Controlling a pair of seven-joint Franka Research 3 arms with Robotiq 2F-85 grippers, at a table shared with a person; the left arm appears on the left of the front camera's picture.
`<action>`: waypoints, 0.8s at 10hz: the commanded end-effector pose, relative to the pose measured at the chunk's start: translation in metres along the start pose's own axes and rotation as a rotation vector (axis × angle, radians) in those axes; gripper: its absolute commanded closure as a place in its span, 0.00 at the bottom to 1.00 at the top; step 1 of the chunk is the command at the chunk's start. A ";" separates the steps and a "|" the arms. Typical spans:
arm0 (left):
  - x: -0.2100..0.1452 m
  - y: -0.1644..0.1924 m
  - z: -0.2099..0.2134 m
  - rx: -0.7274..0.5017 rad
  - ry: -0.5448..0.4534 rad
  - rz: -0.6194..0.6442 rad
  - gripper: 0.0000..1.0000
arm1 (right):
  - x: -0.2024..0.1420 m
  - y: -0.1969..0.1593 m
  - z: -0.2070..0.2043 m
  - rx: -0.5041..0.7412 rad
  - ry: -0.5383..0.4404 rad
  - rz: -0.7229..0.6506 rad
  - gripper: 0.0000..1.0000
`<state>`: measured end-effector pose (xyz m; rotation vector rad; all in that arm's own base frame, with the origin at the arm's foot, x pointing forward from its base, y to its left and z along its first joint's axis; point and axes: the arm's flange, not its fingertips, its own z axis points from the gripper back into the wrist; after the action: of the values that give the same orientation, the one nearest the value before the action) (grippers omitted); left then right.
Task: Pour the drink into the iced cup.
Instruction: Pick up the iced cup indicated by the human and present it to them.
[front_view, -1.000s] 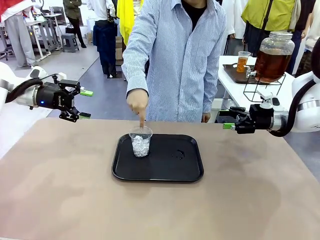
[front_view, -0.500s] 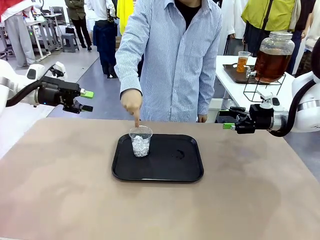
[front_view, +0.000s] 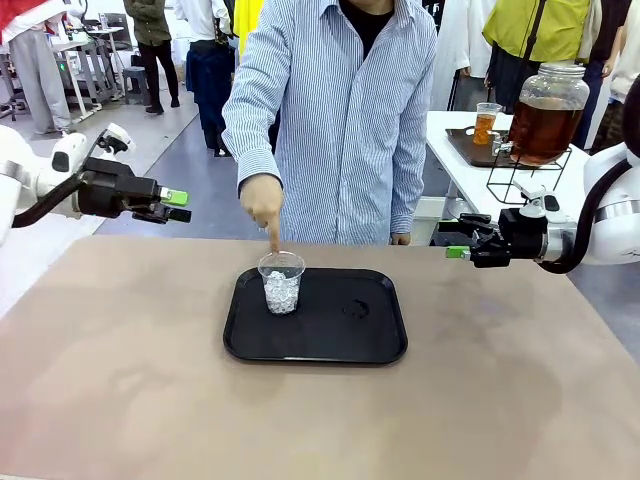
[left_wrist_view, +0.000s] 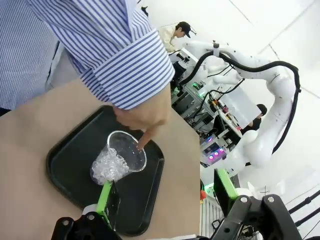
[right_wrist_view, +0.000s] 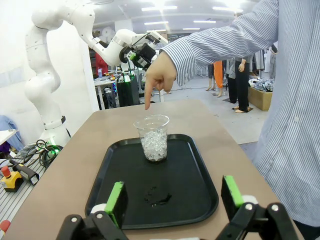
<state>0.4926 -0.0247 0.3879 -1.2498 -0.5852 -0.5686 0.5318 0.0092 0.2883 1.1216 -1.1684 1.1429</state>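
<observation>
Hand (front_view: 262, 199) points at iced cup (front_view: 281, 283) on tray (front_view: 330, 346) — marks pour target | left gripper (front_view: 178, 206) wide open, empty | right gripper (right_wrist_view: 175, 196) wide open, empty — drink (front_view: 538, 128) not yet fetched

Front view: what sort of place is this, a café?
Likely a robotics lab or demo hall, not a café: the left gripper and right gripper flank a table, a person points at an iced cup on a tray, and work tables stand behind.
</observation>
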 end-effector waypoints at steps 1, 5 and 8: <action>0.004 -0.001 0.001 0.011 -0.008 0.027 0.00 | 0.003 -0.002 -0.002 0.003 0.000 0.003 0.00; -0.008 0.028 -0.002 -0.052 -0.029 -0.394 0.00 | 0.003 -0.002 -0.002 0.003 0.000 0.003 0.00; -0.026 0.043 -0.005 -0.048 -0.053 -0.663 0.00 | 0.003 -0.002 -0.002 0.003 0.000 0.003 0.00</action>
<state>0.5046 -0.0221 0.3488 -1.1057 -0.9604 -1.0667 0.5318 0.0092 0.2884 1.1216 -1.1685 1.1429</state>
